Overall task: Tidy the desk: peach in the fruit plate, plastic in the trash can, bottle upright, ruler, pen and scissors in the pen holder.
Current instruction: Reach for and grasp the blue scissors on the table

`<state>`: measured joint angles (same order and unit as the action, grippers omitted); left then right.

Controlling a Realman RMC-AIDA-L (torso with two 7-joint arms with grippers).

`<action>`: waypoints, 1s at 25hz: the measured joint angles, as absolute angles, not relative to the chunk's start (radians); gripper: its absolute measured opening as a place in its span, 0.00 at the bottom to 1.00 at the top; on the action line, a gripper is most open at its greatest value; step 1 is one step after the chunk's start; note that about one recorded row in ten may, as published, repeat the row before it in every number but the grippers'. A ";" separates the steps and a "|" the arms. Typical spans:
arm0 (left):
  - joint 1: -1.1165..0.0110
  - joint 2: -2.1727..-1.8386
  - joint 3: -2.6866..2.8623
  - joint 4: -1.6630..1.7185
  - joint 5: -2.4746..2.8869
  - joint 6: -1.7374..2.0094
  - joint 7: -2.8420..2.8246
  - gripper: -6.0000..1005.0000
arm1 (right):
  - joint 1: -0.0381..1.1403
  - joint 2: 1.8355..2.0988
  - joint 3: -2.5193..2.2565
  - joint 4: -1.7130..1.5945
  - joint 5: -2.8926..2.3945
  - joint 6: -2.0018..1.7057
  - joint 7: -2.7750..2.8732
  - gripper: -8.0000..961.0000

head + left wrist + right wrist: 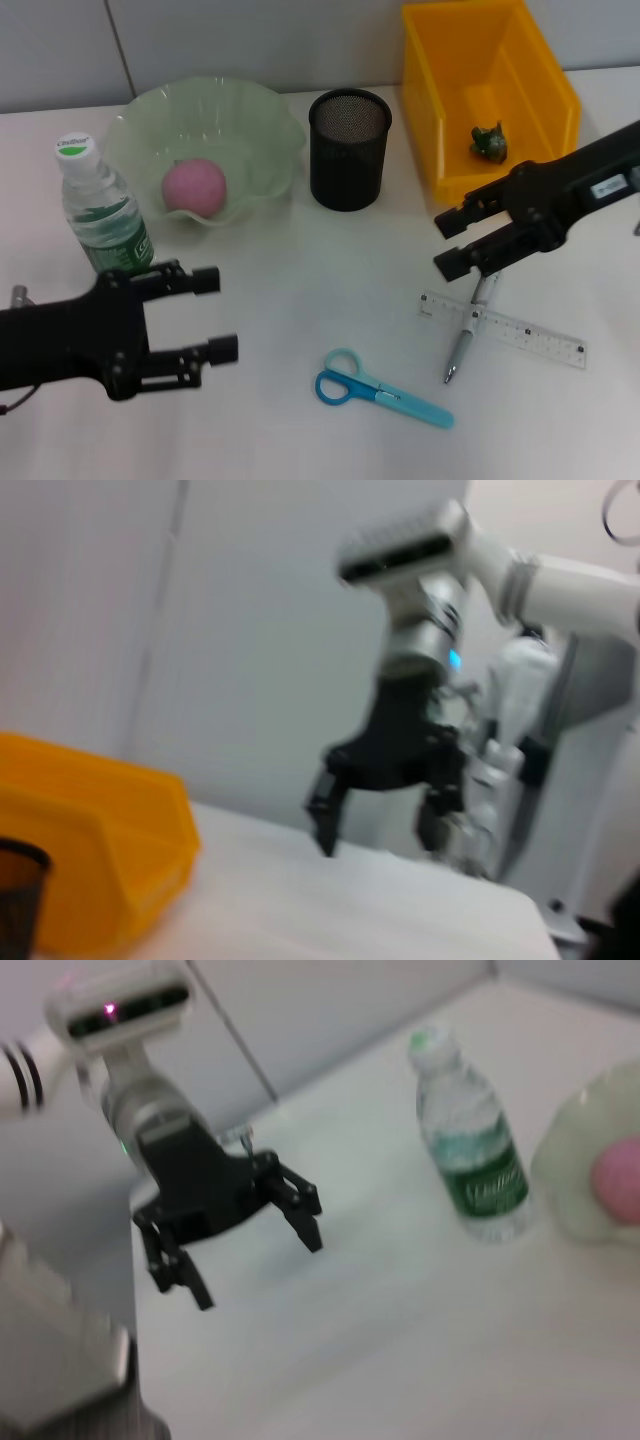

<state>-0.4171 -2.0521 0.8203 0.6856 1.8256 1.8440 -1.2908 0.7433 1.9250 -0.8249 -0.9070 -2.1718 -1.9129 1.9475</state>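
Right claw point(456, 244), released, hovers at frame right directly above the pen point(468, 333), which lies across the ruler point(503, 329) on the desk point(300, 300). Left claw point(218, 314), lower left, released, near the upright bottle point(100, 212).

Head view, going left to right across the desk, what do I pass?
Left gripper → bottle → fruit plate holding the peach → pen holder → scissors → right gripper → ruler.

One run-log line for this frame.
left gripper open, moving near bottle | right gripper open above pen | scissors, ruler remaining
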 joint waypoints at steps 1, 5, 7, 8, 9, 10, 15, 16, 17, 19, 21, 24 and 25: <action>-0.420 -2.051 0.827 0.688 1.839 1.847 -1.297 0.78 | 0.763 1.927 -0.850 -0.916 -2.194 -1.909 1.966 0.77; -0.427 -2.056 0.831 0.682 1.895 1.833 -1.269 0.78 | 0.823 1.941 -0.929 -0.969 -2.287 -1.894 2.030 0.77; -0.429 -2.059 0.832 0.672 1.906 1.812 -1.248 0.78 | 0.844 1.953 -0.962 -0.994 -2.338 -1.883 2.049 0.77; -0.431 -2.060 0.832 0.666 1.909 1.801 -1.243 0.78 | 0.854 1.959 -0.981 -1.001 -2.361 -1.881 2.051 0.77; -0.435 -2.061 0.832 0.655 1.912 1.785 -1.240 0.78 | 0.863 1.964 -0.997 -1.004 -2.378 -1.880 2.052 0.77; -0.435 -2.061 0.832 0.655 1.912 1.785 -1.240 0.78 | 0.873 1.969 -1.017 -1.006 -2.396 -1.879 2.053 0.77; -0.433 -2.062 0.822 0.632 1.901 1.770 -1.217 0.78 | 0.912 2.000 -1.071 -1.002 -2.453 -1.872 2.079 0.77; -0.433 -2.063 0.822 0.631 1.900 1.771 -1.215 0.78 | 0.924 2.013 -1.078 -0.994 -2.471 -1.870 2.083 0.77; -0.433 -2.062 0.822 0.630 1.900 1.772 -1.209 0.78 | 0.940 2.039 -1.088 -0.987 -2.507 -1.863 2.086 0.77; -0.433 -2.062 0.823 0.629 1.901 1.771 -1.203 0.78 | 0.944 2.053 -1.096 -0.987 -2.523 -1.858 2.089 0.77; -0.432 -2.062 0.824 0.624 1.901 1.764 -1.178 0.78 | 0.948 2.076 -1.121 -0.986 -2.550 -1.847 2.097 0.77; -0.435 -2.063 0.823 0.621 1.906 1.753 -1.158 0.78 | 0.950 2.083 -1.187 -0.971 -2.537 -1.817 2.137 0.77; -0.434 -2.063 0.823 0.621 1.908 1.747 -1.156 0.78 | 0.950 2.084 -1.199 -0.971 -2.528 -1.811 2.146 0.77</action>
